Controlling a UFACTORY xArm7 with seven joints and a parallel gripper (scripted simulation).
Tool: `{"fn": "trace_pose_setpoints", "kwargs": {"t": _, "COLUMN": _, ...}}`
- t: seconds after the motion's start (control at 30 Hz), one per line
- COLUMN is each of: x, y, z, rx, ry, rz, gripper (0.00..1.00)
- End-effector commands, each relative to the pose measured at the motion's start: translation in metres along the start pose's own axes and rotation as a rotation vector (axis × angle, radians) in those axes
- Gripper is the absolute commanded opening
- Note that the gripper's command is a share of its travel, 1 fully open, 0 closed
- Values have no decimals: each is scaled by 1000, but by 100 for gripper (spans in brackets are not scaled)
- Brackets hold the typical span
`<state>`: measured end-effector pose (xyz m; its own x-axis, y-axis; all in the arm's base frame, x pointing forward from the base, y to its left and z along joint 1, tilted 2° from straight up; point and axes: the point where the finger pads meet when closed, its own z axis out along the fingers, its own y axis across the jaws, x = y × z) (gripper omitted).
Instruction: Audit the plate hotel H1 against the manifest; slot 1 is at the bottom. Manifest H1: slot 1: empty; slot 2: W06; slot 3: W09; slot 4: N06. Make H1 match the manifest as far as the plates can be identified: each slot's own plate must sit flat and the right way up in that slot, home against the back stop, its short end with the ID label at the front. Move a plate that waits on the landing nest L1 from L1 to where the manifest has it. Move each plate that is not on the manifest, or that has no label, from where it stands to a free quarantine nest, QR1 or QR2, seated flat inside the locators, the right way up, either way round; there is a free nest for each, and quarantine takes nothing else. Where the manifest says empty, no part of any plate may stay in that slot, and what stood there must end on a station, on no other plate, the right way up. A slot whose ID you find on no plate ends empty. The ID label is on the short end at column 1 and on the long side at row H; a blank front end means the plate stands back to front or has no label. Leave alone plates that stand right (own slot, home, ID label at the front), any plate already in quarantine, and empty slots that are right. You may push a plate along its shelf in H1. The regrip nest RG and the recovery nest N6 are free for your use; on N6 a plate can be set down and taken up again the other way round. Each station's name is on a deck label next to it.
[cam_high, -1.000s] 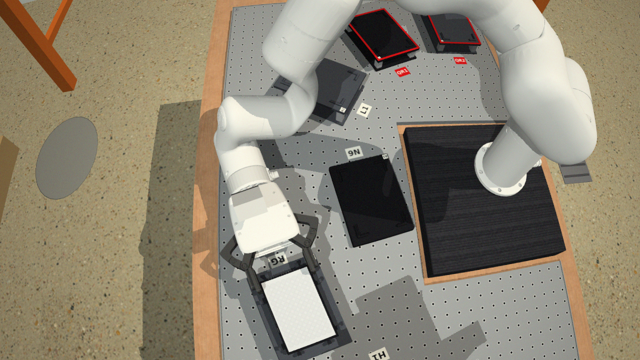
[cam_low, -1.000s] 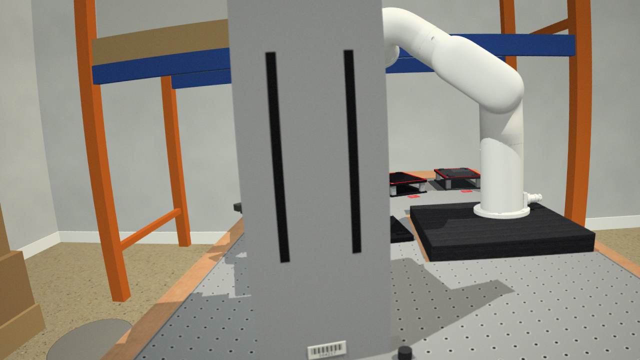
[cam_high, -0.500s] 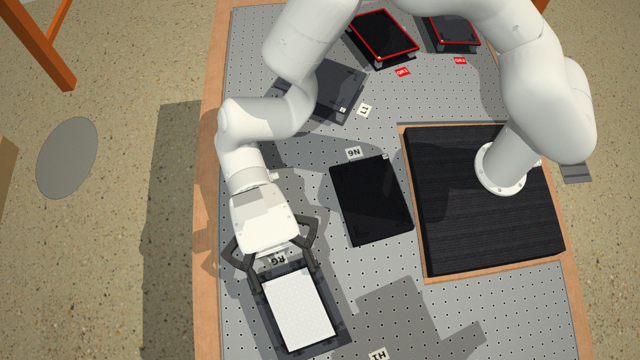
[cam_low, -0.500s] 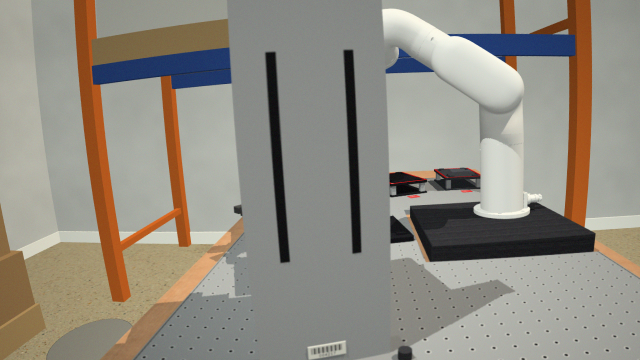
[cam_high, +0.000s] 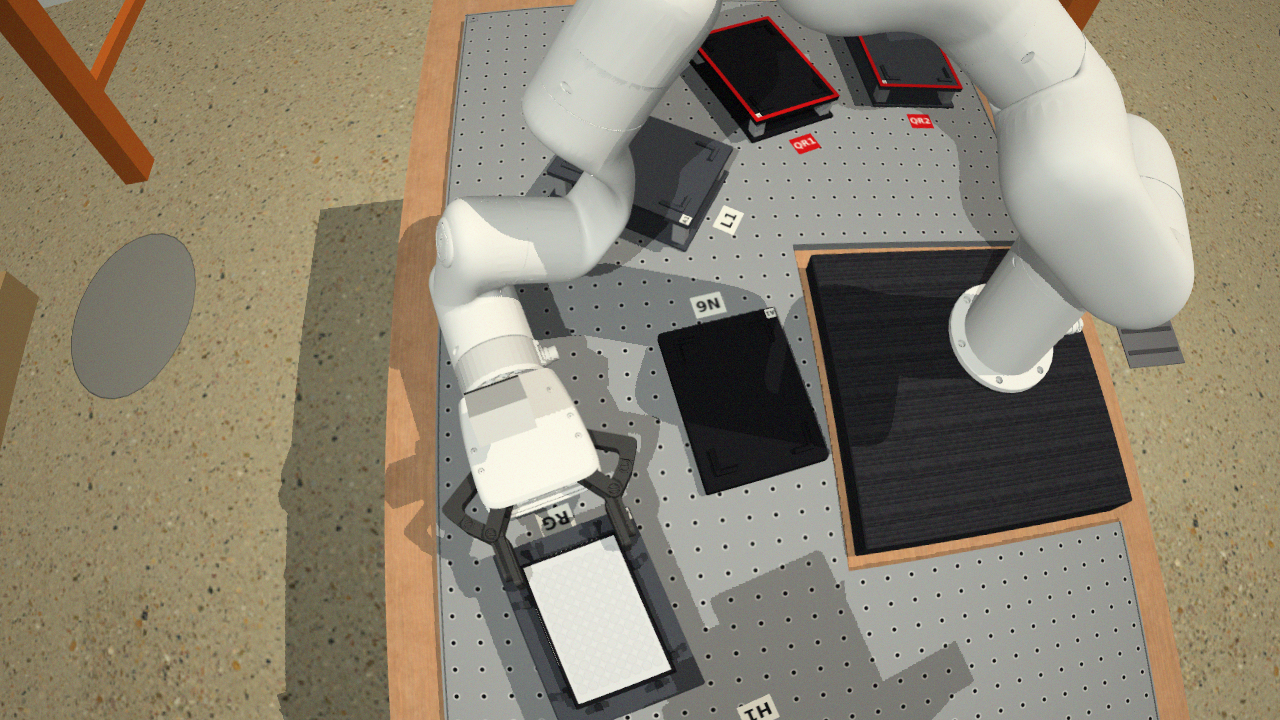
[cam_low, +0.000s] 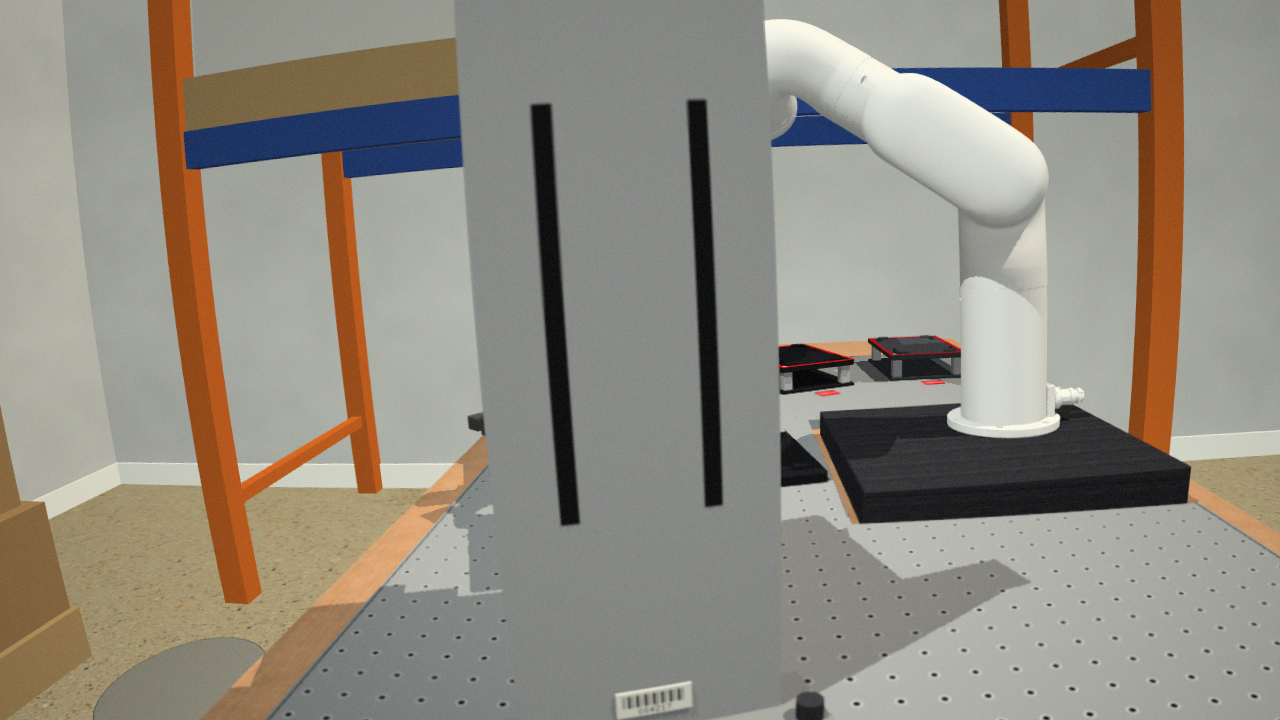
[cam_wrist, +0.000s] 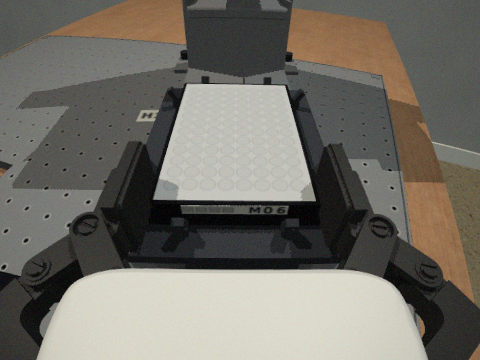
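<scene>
A white well plate (cam_high: 597, 617) lies in the dark RG nest (cam_high: 555, 517) at the deck's front left, in front of the hotel H1. My gripper (cam_high: 568, 550) stands low over the plate's near short end, with one finger on each long side, and is shut on the plate. In the wrist view the plate (cam_wrist: 235, 143) sits between my fingers, and its near short end carries an ID label that reads M06. The grey hotel H1 (cam_wrist: 238, 14) stands just beyond the plate. In the exterior view the back of H1 (cam_low: 617, 358) hides its slots, the plate and my gripper.
The quarantine nest QR1 (cam_high: 768, 67) holds a black plate. QR2 (cam_high: 908, 60), the landing nest L1 (cam_high: 662, 179) and the recovery nest N6 (cam_high: 741, 398) look bare. My arm's black base block (cam_high: 966, 394) fills the right side. The deck's wooden edge (cam_high: 407, 537) runs close on my right in the wrist view.
</scene>
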<state>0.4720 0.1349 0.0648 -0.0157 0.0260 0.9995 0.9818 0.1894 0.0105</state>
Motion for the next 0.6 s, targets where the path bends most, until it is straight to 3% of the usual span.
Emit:
{"fn": "trace_pose_setpoints", "kwargs": {"t": 0.0, "x": 1, "y": 1, "z": 0, "rx": 0, "ry": -1, "rz": -4, "gripper": 0}}
{"fn": "trace_pose_setpoints", "kwargs": {"t": 0.33, "x": 1, "y": 1, "z": 0, "rx": 0, "ry": -1, "rz": -4, "gripper": 0}}
{"fn": "trace_pose_setpoints", "kwargs": {"t": 0.37, "x": 1, "y": 1, "z": 0, "rx": 0, "ry": -1, "rz": -4, "gripper": 100}}
{"fn": "trace_pose_setpoints", "kwargs": {"t": 0.57, "x": 1, "y": 1, "z": 0, "rx": 0, "ry": -1, "rz": -4, "gripper": 100}}
